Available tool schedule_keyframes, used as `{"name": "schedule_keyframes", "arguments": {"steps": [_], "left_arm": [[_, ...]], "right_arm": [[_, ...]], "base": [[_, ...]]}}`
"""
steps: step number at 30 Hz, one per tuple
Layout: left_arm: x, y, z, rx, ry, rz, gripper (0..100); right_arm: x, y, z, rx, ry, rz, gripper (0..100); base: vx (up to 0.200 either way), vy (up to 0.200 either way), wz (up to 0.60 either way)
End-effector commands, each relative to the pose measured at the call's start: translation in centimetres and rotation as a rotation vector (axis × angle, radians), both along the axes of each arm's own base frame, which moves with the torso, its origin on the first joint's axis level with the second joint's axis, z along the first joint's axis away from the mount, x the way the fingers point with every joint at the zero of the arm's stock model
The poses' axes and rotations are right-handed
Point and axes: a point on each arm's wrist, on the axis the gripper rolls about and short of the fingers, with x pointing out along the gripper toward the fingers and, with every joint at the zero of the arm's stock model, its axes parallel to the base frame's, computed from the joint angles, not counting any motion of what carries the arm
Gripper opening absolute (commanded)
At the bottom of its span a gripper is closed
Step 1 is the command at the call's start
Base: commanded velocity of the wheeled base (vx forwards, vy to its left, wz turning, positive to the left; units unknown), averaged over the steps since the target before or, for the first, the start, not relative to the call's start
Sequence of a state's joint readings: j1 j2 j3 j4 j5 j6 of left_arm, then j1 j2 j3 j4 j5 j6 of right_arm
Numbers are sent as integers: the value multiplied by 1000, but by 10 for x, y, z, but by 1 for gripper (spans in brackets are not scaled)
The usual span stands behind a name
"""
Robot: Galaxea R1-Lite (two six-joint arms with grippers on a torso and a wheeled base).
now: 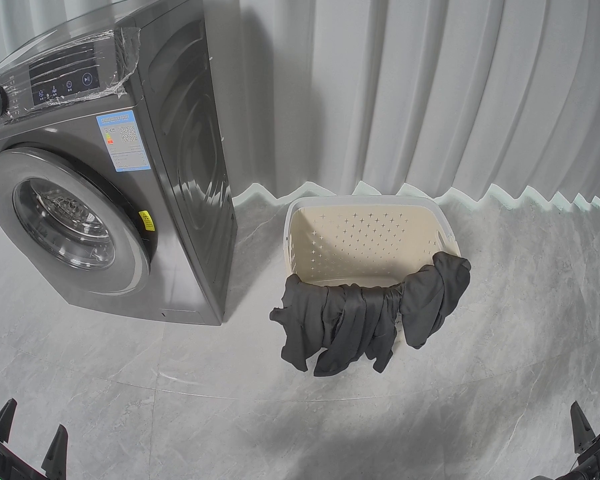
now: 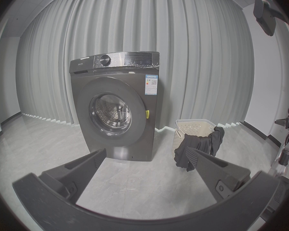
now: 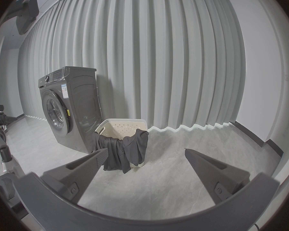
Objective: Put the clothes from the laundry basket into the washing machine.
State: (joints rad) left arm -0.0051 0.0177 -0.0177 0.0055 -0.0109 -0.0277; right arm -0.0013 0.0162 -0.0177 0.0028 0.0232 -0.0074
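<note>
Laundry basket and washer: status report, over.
Left tool open, right tool open, both empty. Dark clothes draped over laundry basket near rim. Washing machine door shut, blocking loading.

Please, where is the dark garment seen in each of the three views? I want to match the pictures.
Head view: the dark garment hangs over the laundry basket's near rim, slightly right of centre.
Left wrist view: the dark garment hangs on the basket beside the washing machine.
Right wrist view: it hangs on the rim facing the camera.
Shared landmark: the washing machine, next to the basket in all views.
</note>
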Motion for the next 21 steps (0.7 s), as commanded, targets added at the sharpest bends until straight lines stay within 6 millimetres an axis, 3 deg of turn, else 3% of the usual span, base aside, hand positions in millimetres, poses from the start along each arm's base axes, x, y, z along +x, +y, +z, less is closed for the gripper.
{"name": "schedule_keyframes", "arguments": {"steps": [1,12,21], "left_arm": [[0,0,-5,-1,-2,1,100],[0,0,-5,2,-2,1,100],[0,0,-5,8,-3,-1,100]], "right_arm": [[0,0,-5,0,2,0,100],[0,0,-5,0,2,0,100],[0,0,-5,0,2,1,100]], "base": [[0,-200,0],[0,-200,0],[0,0,0]]}}
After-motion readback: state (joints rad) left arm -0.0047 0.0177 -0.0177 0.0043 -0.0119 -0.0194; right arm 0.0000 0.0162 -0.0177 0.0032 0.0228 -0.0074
